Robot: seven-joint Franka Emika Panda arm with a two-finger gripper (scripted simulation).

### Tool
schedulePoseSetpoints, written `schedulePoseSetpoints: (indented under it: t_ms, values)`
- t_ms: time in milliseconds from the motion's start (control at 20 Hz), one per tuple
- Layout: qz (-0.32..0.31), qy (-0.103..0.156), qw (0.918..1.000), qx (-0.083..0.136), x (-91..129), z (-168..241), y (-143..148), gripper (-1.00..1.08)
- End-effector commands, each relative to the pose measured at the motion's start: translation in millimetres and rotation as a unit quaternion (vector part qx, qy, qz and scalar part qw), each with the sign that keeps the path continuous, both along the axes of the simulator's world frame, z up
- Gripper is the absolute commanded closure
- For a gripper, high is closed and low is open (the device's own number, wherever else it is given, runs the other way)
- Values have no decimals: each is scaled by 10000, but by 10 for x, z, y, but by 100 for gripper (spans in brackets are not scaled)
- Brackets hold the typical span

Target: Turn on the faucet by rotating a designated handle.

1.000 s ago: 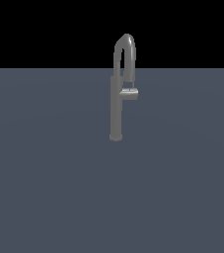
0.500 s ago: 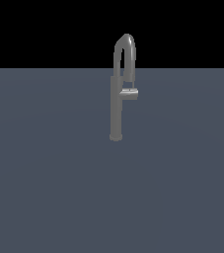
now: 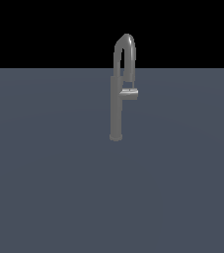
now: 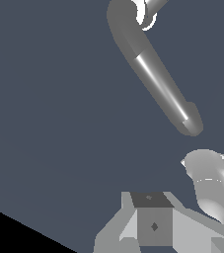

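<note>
- A tall, slim grey metal faucet (image 3: 116, 108), its column topped by a narrow arched spout, is standing upright on the flat slate-grey worktop (image 3: 44, 188).
- A stubby grey block-like handle (image 3: 129, 93) is jutting sideways from the column toward the exterior view's right.
- The gripper (image 4: 155, 225) is showing only its grey body in the wrist view, well away from the faucet; whether it is open or closed cannot be told.

Of the robot, only part of the gripper (image 4: 154, 225) and a rounded part of the arm are shown, in the wrist view. The gripper is rendered as flat, light grey angular faces set around a darker grey boxy block. A small dark diamond mark is carried on that block.
</note>
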State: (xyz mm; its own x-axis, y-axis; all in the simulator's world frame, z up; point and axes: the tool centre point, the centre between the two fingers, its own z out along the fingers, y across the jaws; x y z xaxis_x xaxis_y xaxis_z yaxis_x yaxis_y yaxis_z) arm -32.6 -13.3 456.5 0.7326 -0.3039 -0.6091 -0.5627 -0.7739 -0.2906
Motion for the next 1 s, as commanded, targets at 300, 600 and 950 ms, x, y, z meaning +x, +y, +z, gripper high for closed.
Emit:
schedulePoseSetpoints:
  t_ms: [300, 600, 950]
  values:
    - [-583, 659, 9943, 599, 425, -273, -134, 108]
    - [-1018, 1147, 9826, 1043, 705, -520, -242, 108]
    - [-1568, 1758, 9586, 1600, 1009, -881, -379, 108]
